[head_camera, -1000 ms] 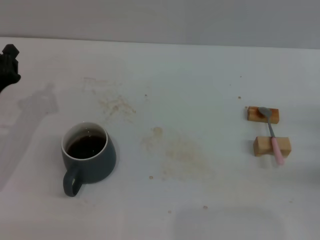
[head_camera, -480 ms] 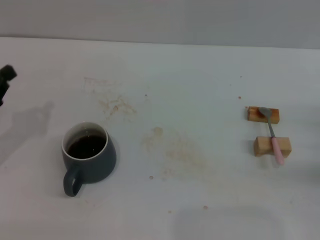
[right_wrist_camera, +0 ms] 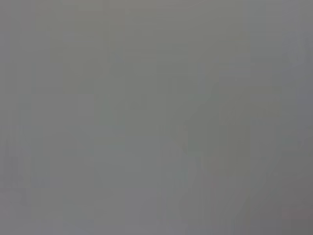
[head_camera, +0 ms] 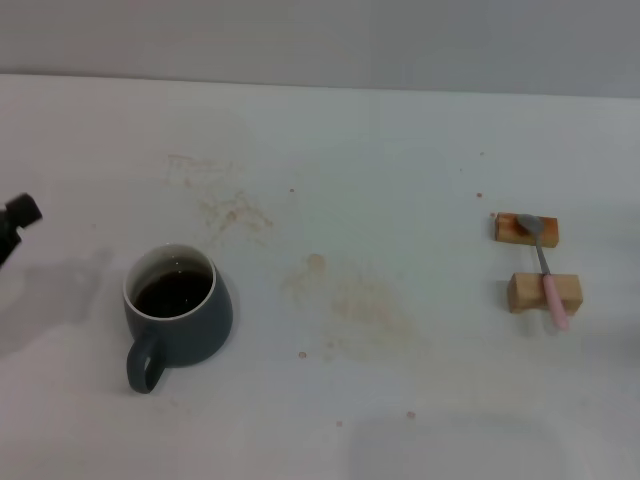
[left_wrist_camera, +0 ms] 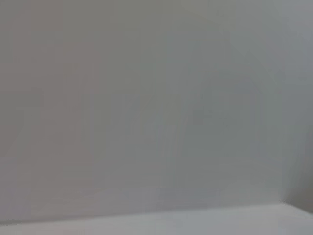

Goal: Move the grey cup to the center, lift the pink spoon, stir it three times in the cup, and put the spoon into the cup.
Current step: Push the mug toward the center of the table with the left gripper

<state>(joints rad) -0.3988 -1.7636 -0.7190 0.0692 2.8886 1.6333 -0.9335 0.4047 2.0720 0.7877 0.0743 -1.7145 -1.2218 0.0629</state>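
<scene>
The grey cup [head_camera: 178, 315] stands at the front left of the white table in the head view, with dark liquid inside and its handle toward the front left. The pink spoon [head_camera: 545, 272] lies at the right across two tan wooden blocks [head_camera: 543, 291], its metal bowl on the far block and its pink handle over the near one. A black tip of my left gripper [head_camera: 14, 222] shows at the left edge, left of the cup and apart from it. My right gripper is out of view. The right wrist view shows only blank grey, the left one grey with a white strip along the bottom.
Brownish stains [head_camera: 350, 300] mark the table's middle and a patch behind the cup [head_camera: 230, 208]. A grey wall runs along the table's far edge.
My left gripper has moved down the left edge toward the front, nearer the cup's level. The cup and the spoon have not moved.
</scene>
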